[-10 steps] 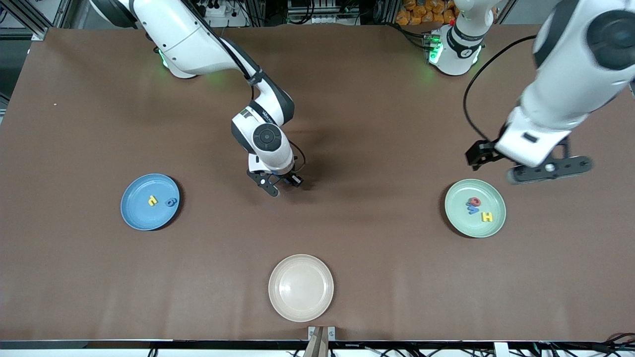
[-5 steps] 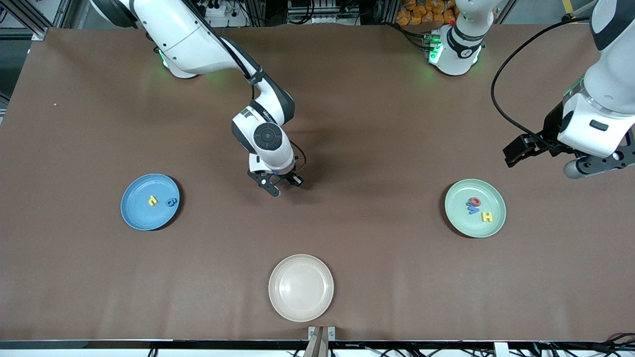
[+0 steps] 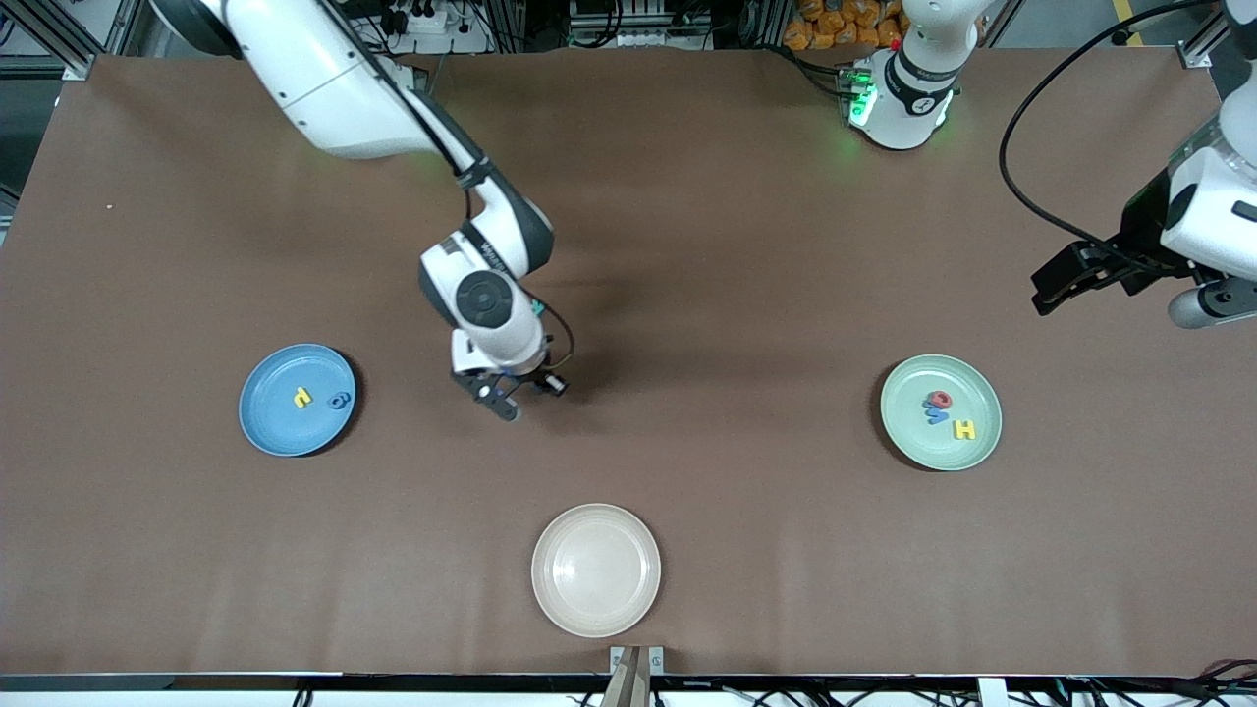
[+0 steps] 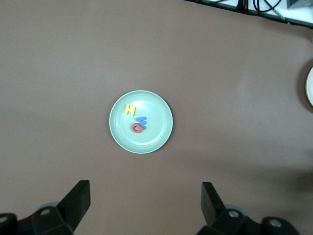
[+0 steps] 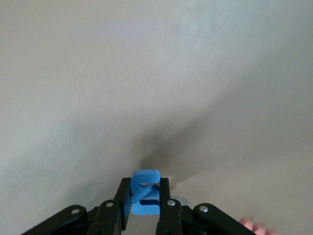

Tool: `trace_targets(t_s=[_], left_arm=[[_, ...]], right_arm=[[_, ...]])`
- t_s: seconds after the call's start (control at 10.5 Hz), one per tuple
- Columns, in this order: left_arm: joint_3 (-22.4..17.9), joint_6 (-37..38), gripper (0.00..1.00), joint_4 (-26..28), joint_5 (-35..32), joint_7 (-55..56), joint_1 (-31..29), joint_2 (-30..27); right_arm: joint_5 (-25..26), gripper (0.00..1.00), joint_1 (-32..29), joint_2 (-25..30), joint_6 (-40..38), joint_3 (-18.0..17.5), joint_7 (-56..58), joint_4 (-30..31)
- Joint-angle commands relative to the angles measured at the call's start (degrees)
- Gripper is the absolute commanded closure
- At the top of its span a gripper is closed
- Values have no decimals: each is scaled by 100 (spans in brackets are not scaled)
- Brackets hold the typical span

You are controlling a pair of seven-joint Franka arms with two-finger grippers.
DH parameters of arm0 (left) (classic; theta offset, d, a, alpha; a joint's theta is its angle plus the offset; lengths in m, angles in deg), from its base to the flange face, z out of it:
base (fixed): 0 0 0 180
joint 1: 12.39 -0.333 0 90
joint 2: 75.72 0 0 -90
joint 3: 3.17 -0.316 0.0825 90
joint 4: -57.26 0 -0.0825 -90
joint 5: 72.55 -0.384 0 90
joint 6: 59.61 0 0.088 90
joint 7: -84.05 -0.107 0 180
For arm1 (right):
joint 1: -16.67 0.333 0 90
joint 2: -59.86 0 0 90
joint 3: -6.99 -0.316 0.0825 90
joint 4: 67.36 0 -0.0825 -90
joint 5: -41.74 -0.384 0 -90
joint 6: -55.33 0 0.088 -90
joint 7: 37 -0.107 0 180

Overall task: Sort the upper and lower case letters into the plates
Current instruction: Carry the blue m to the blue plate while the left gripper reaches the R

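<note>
1. My right gripper (image 5: pixel 145 200) is pinched shut on a small flat blue toy letter (image 5: pixel 145 192), which stands up between my two black fingers; I hang with it above bare brown table (image 3: pixel 687 245) near the middle

2. My judgement of the risk: the letter is thin and held only by its edges, so a quick swing or a jolt could twist it loose, and it would drop onto the cloth short of any plate

3. A second risk is misreading the letter's case from this angle, since I cannot tell its shape for certain, and then carrying it to the wrong plate

4. The round blue plate (image 3: pixel 265 432) lies toward my right arm's end of the table, well apart from my claw, and holds a yellow letter (image 3: pixel 302 397) and a dark blue letter (image 3: pixel 340 401)

5. The empty cream-beige plate (image 3: pixel 595 609) sits nearer the front camera than my claw and takes no part in the sorting

6. The pale mint green plate (image 3: pixel 908 437) lies toward the left arm's end, holding a red letter (image 3: pixel 941 399), a blue letter (image 3: pixel 937 414) and a yellow H (image 3: pixel 965 428) close together

7. My left gripper (image 4: pixel 144 208) waits with its fingers spread wide and nothing in them, up in the air by that end, looking down on the green plate
</note>
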Motion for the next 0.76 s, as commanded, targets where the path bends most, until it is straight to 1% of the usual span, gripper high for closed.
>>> trace_targets(t_s=[0.0,0.1,0.19,0.29,0.48,0.57,0.67], left_arm=[[-1695,139,0,58,526,-599,1222,-472],[-2180,217,0,58,640,-827,1593,-508],[-2507,244,0,58,746,-908,1858,-535],[-2806,244,0,67,782,-970,2113,-579],[-3431,340,0,85,791,-1259,2649,-623],[-3451,358,0,93,800,-1295,2660,-632],[-3416,358,0,102,826,-1278,2634,-623]], right_arm=[[71,100,-437,156,-424,-69,755,-26],[63,100,-708,217,-574,-69,1246,-26],[45,100,-955,235,-671,-96,1669,-61],[45,100,-1088,235,-933,-87,2064,-140],[62,100,-1465,428,-1443,-69,2916,-167],[62,100,-1711,533,-1785,-69,3452,-176],[62,100,-1939,630,-1919,-69,3918,-167]])
